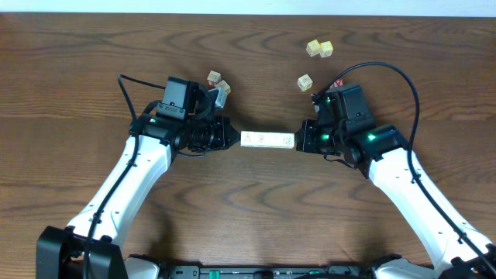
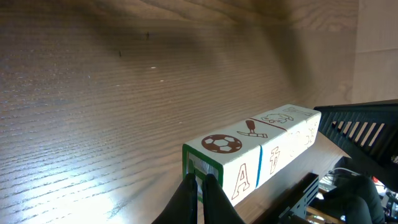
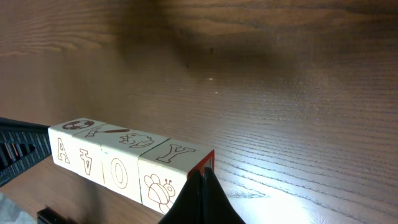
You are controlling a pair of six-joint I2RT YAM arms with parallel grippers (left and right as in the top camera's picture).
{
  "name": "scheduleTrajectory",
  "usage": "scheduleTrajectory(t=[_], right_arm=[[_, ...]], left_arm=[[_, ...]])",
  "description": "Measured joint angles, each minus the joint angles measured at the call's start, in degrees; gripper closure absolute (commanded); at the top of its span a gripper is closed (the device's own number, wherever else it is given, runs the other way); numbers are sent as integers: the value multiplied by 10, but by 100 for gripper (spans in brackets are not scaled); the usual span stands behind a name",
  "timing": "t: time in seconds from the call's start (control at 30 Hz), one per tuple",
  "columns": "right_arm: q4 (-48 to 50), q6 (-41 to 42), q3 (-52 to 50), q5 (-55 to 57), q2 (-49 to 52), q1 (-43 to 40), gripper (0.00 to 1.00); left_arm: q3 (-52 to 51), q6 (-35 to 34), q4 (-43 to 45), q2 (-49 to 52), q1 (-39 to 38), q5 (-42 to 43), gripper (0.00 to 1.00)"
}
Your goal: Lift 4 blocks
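Note:
Four whitish blocks (image 1: 267, 140) stand end to end as one short pale bar at the table's middle, printed with letters, a football and a bee. My left gripper (image 1: 233, 138) is shut, and its tips press on the bar's green-framed left end (image 2: 202, 167). From the other side my right gripper (image 1: 301, 139), also shut, presses on the red-framed right end (image 3: 209, 159). The bar (image 2: 261, 140) (image 3: 118, 155) is squeezed between the two. It is off the table.
Two loose cubes (image 1: 218, 81) lie behind the left wrist. Two yellowish cubes (image 1: 319, 49) sit at the back right, another cube (image 1: 305, 81) nearer, and a red-faced cube (image 1: 338, 83) shows beside the right wrist. Black cables loop over both arms.

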Motion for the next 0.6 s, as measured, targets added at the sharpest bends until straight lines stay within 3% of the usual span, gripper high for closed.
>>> scheduleTrajectory(t=[0.6], right_arm=[[4,3,0,2,0,0,99]], left_arm=[[0,0,0,0,0,0,93]])
